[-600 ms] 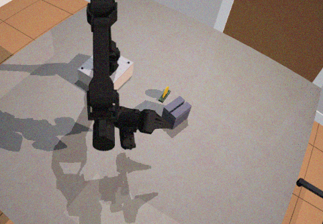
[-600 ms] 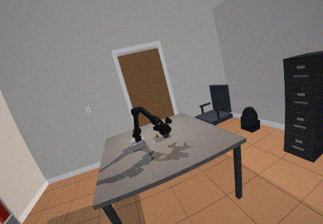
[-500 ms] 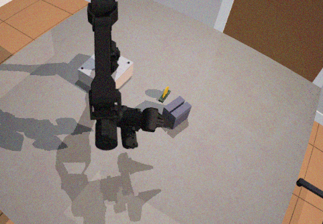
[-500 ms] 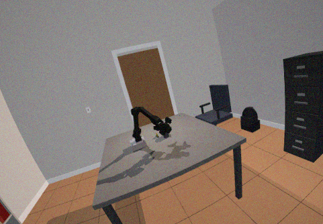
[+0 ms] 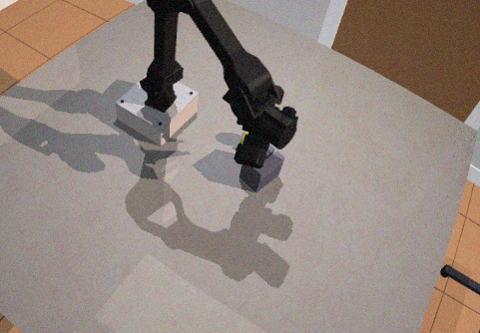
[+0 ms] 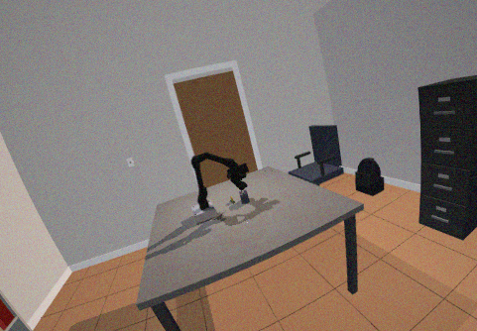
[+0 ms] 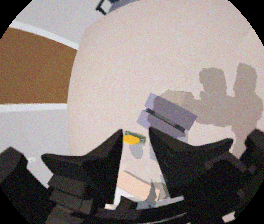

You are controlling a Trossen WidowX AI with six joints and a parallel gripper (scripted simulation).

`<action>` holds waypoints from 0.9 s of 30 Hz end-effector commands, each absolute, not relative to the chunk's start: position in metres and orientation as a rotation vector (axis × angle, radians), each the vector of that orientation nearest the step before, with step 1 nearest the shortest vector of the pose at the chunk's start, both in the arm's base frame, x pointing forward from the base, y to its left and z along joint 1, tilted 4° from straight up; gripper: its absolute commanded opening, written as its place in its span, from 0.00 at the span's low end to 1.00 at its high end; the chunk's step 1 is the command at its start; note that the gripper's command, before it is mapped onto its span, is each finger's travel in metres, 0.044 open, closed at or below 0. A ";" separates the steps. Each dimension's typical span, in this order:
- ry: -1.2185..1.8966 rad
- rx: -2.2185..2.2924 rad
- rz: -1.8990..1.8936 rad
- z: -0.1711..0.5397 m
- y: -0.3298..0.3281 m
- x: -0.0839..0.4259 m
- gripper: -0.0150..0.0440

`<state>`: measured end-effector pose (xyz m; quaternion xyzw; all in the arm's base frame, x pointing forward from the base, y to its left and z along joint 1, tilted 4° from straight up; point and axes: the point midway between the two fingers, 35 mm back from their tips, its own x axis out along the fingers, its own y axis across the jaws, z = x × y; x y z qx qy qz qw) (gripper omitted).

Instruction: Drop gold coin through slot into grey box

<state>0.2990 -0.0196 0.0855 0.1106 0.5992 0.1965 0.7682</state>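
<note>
The pincer (image 7: pixel 137 145) is partly closed, gripping nothing; the coin (image 7: pixel 133 140) is still in its holder below the fingertips, box (image 7: pixel 171 113) just beyond

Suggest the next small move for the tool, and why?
Probably ease the tool forward onto the gold coin, then close. In the wrist view the coin shows through the gap, nearer the left fingertip but down on the table, apparently not yet clamped, with the grey box just beyond.

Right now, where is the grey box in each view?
Top: box mid-frame, partly under the pincer.
Exterior: box tiny, mid-table, under the arm tip.
Wrist: box right of centre, beyond the fingers.
Shared landmark: the brown door.
</note>
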 end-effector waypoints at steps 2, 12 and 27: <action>1.354 -0.258 0.656 0.077 0.011 0.274 0.53; 1.275 -1.230 1.126 0.079 0.048 0.238 0.53; 1.275 -1.230 1.126 0.030 0.046 0.242 0.53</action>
